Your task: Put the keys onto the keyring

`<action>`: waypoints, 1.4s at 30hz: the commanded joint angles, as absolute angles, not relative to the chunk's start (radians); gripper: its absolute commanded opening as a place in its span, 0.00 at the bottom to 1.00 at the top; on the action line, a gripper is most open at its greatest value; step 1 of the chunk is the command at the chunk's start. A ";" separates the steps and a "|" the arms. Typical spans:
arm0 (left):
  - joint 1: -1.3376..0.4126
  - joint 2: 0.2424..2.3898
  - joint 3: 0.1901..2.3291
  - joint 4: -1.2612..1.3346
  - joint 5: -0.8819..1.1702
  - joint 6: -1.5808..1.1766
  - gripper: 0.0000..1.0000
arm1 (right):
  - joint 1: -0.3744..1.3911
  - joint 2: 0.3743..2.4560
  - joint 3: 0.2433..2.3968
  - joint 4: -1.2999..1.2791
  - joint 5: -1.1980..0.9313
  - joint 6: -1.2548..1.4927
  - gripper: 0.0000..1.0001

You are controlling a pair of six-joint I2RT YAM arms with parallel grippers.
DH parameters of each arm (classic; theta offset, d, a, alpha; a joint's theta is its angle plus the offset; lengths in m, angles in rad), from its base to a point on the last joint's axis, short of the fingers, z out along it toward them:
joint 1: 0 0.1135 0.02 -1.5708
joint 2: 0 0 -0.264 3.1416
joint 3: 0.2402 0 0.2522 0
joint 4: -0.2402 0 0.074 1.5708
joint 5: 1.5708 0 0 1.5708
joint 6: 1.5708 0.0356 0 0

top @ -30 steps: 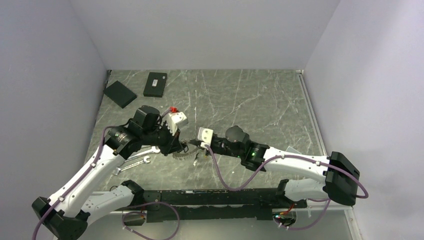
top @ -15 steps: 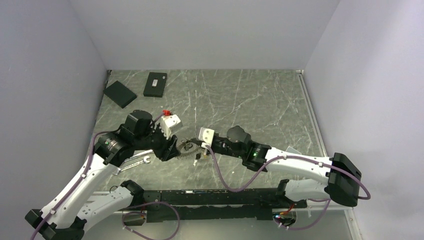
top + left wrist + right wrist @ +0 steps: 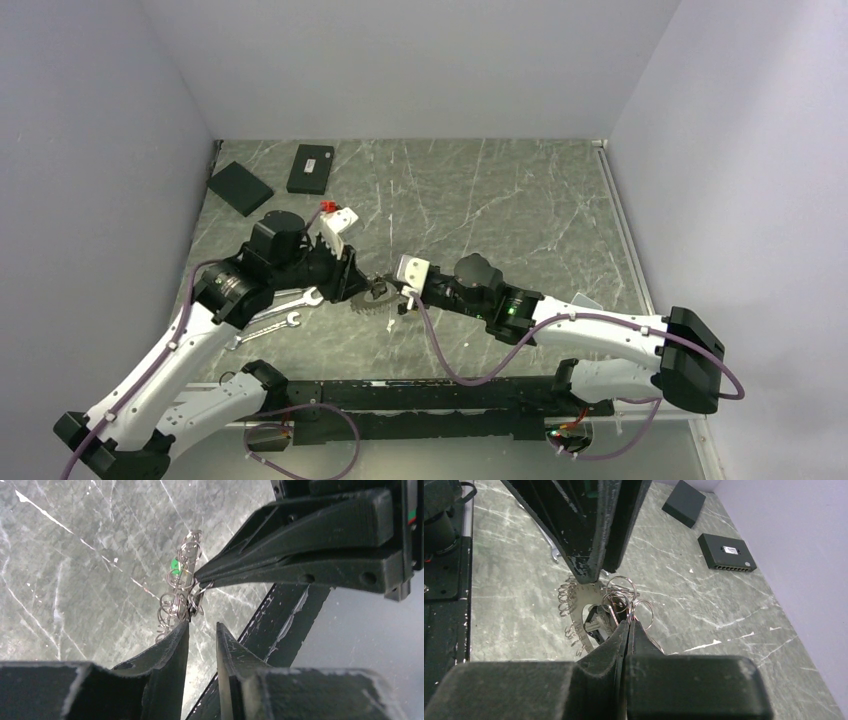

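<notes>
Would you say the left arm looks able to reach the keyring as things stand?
Probably yes: the left end effector sits slightly open right beside the keyring, with nothing between them; the right end effector pinches it from the other side.

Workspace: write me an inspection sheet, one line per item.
Surface: grey veined table, white flecks.
Job's things: keyring with green tag, small metal rings fanned along it, between both hands.
Clutter: two black boxes far left; three wrenches by the left arm.
Hands: right hand shut on keyring; left hand open, tips at the cluster.
Cables: purple cables looped along both arms.
Surroundings: pale walls on three sides.
</notes>
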State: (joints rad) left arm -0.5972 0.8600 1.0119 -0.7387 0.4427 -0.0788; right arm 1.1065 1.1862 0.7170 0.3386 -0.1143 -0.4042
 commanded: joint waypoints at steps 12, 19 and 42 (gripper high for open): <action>-0.595 0.927 0.985 -0.538 0.419 -0.246 0.30 | 1.112 1.170 0.769 0.404 -0.084 -0.413 0.00; -0.595 0.960 0.970 -0.551 0.442 -0.240 0.26 | 1.111 1.167 0.768 0.408 -0.071 -0.414 0.00; -0.595 0.914 0.962 -0.587 0.443 -0.245 0.33 | 1.111 1.156 0.772 0.405 -0.030 -0.401 0.00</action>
